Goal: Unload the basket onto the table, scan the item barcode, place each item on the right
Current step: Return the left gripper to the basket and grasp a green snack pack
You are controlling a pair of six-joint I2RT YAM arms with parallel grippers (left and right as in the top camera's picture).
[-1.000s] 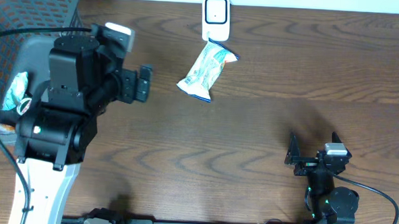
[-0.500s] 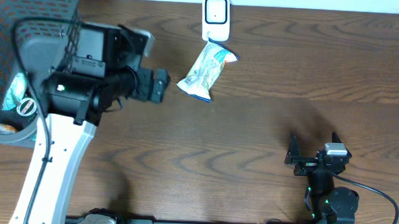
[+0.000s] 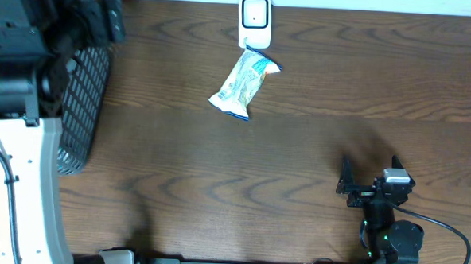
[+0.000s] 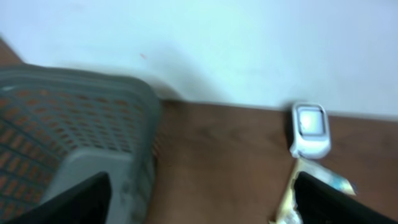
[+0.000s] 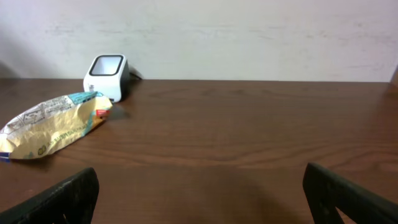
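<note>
Pick-up pending: the snack packet lies on the table just beside the scanner; the left gripper, seemingly by the basket, and the right gripper stand wide and empty; next, reach into the basket.

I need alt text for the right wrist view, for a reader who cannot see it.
A crinkled snack packet lies on the dark wooden table, beside a small white scanner near the wall. The right hand is open and empty.

The left hand hangs high at far left, fingers spread; the right hand sits low, fingers spread.
</note>
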